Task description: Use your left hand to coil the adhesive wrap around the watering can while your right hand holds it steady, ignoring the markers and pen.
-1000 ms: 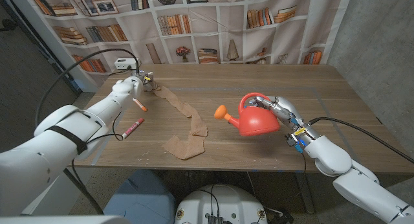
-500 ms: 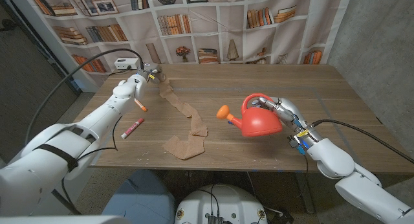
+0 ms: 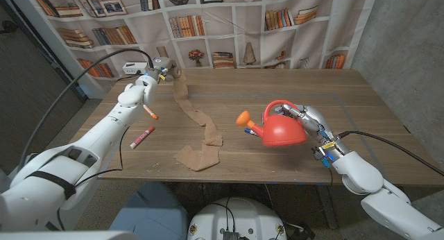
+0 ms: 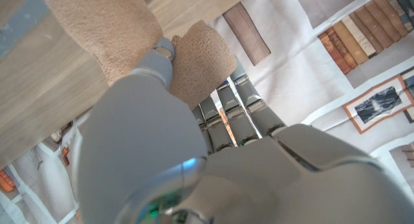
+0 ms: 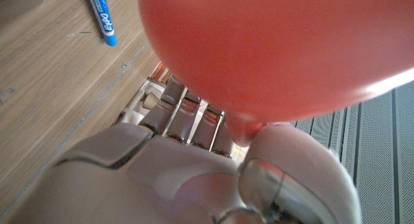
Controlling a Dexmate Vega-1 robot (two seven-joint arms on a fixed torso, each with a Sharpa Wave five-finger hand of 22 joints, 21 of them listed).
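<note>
The left hand (image 3: 156,72) pinches the tan adhesive wrap (image 3: 196,122) near the table's far edge (image 3: 277,70); the right hand (image 3: 310,122) grips the red watering can (image 3: 281,131) mid-table, open wood around it.

– Left arm? 
– Stretched far across, left hand (image 3: 154,75) pinching the tan adhesive wrap (image 3: 196,118) (fingers closed on its end).
– Right? 
– Right hand (image 3: 310,120) grips the red watering can (image 3: 281,130).

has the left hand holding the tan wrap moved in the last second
Yes. The left hand carried the tan adhesive wrap toward the far table edge, away from the orange marker.
</note>
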